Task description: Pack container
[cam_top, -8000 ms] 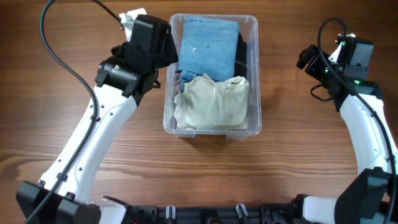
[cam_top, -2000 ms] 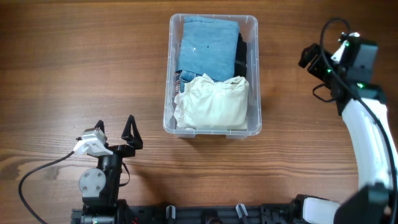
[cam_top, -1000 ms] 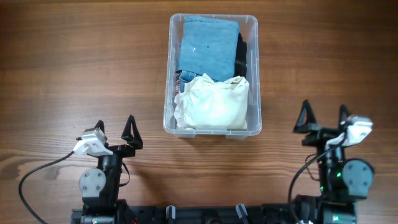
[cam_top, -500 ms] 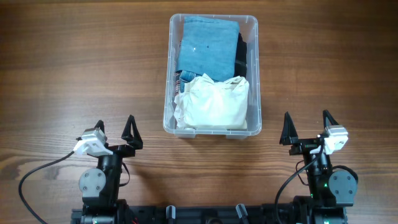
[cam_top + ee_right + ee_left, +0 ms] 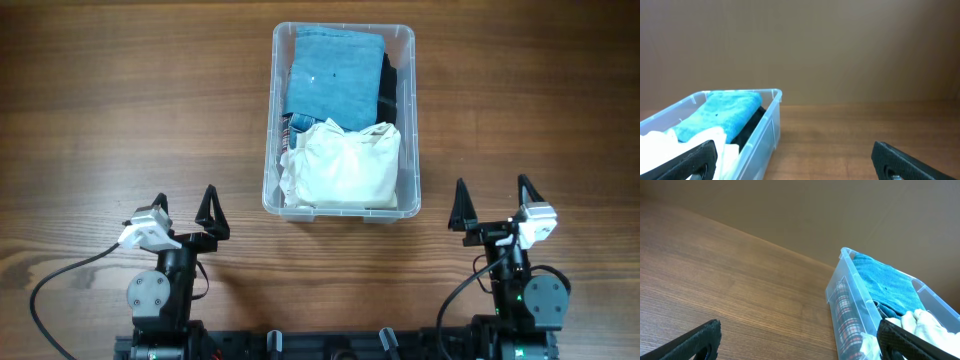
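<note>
Left claw (image 5: pixel 184 203) splayed — table (image 5: pixel 100 110), tan wall (image 5: pixel 840 50)

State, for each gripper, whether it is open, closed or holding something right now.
Left gripper: open, holding nothing.
Right gripper: open, holding nothing.

Left arm (image 5: pixel 152 293): round grey joint disc, black housing. Left fingers (image 5: pixel 210 213) black, pointed, triangular; white block (image 5: pixel 140 233) at one side. Thin black cable (image 5: pixel 55 278) loops off it. Right arm (image 5: pixel 545 296): same grey disc. Right fingers (image 5: pixel 461 208) black, pointed; white side block (image 5: pixel 536 222), small green light (image 5: pixel 519 297). Wrist views: fingertips matte black, rough-textured.
</note>
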### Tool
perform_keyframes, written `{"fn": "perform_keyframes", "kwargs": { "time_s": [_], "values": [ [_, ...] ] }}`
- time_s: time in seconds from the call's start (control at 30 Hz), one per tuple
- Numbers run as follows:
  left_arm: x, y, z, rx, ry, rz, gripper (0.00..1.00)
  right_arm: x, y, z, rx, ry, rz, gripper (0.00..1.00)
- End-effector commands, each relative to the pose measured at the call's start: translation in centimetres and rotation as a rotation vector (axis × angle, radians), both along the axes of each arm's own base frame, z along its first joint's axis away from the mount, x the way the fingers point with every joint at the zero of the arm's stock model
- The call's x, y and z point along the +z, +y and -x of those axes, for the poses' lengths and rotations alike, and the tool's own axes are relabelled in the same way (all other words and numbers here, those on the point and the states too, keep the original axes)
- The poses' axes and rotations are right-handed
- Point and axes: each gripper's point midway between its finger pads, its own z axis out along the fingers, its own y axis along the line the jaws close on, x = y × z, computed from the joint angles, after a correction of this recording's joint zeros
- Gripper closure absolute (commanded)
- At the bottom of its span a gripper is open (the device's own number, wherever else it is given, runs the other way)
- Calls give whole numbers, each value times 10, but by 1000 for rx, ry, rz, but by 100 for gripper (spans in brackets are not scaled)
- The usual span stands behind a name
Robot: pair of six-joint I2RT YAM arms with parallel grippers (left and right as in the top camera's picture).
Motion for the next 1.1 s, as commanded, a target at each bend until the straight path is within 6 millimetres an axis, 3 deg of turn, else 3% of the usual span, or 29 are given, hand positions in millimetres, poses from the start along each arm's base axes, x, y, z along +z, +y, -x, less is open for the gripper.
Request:
{"fn": "perform_keyframes", "kwargs": {
  "time_s": [0.0, 0.13, 0.27, 1.07],
  "values": [
    [-1, 0, 0, -5, -2, -19, 0, -11, 6, -1, 34, -1, 10, 0],
    [-1, 0, 0, -5, -2, -19, 0, -13, 7, -1, 35, 3, 44, 0],
    [-1, 0, 0, -5, -2, -19, 0, -29, 6, -2, 32, 70, 58, 0],
    [-1, 0, 0, -5, -2, -19, 0, -29, 6, -2, 32, 67, 58, 0]
  ]
}}
